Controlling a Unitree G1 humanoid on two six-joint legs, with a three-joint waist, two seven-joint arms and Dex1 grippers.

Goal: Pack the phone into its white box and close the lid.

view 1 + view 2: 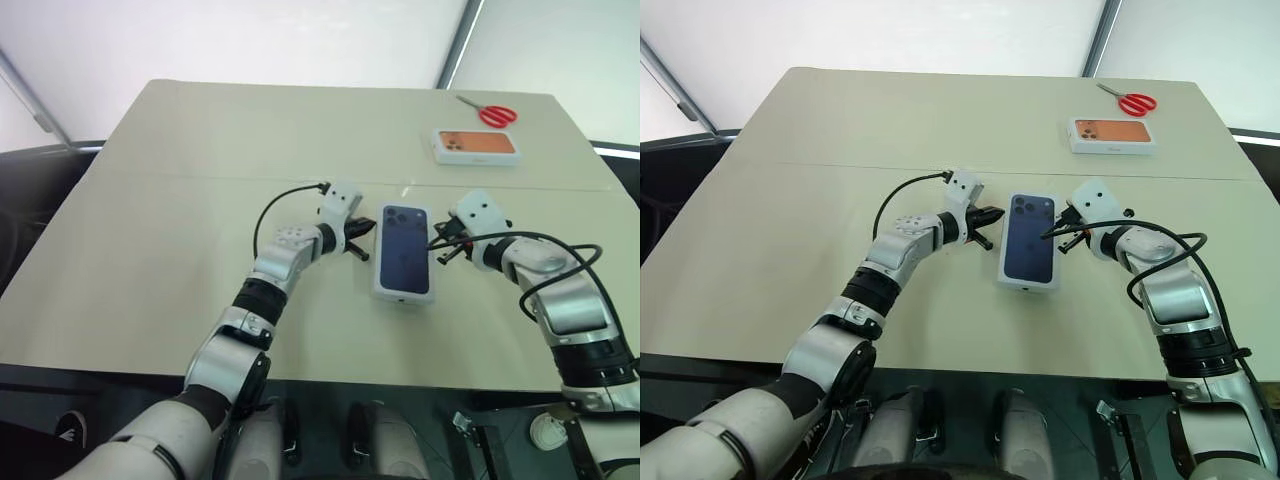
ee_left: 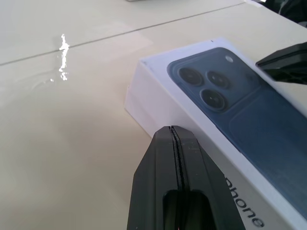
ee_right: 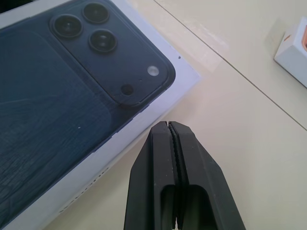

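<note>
Black fingers pressed together and empty: the left gripper (image 1: 357, 238) sits just beside one long edge of the lid (image 1: 403, 251), the right gripper (image 1: 447, 246) by the opposite edge. The lid already covers the white box on the table (image 1: 160, 200), so the phone is presumably inside; the flanking probably serves to square or seat it. The wrist views show the lid's side wall and lettering; the head views add the orange-printed box (image 1: 476, 146) and red scissors (image 1: 494, 114), well apart.
</note>
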